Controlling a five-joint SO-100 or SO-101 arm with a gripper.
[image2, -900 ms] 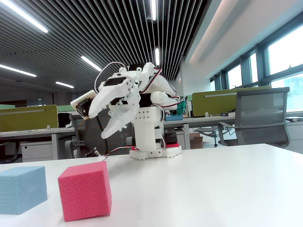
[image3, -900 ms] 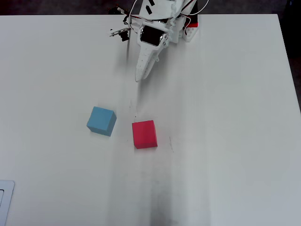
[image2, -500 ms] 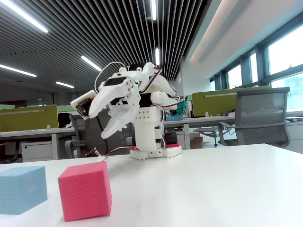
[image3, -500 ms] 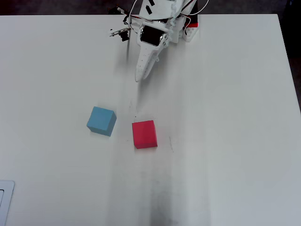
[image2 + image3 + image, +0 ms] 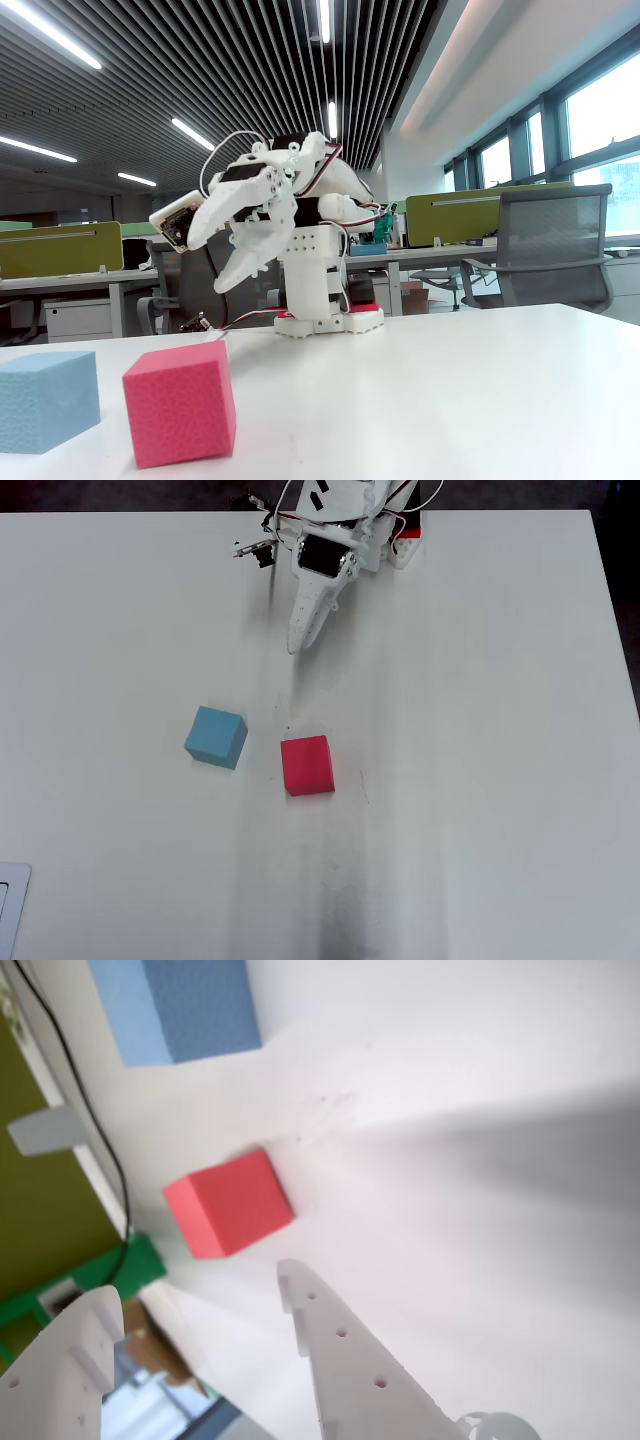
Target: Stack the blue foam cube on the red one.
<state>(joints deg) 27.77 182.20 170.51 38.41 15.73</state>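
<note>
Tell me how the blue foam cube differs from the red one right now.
Colour: the blue foam cube is light sky-blue, the red cube pinkish-red.
Place: in the overhead view the blue cube lies left of the red cube, with a gap between them.
Pose: in that view the blue cube sits more turned against the table edges than the red cube.
Shared: both look about the same size, rest on the table, and are untouched by the open pincer.
</note>
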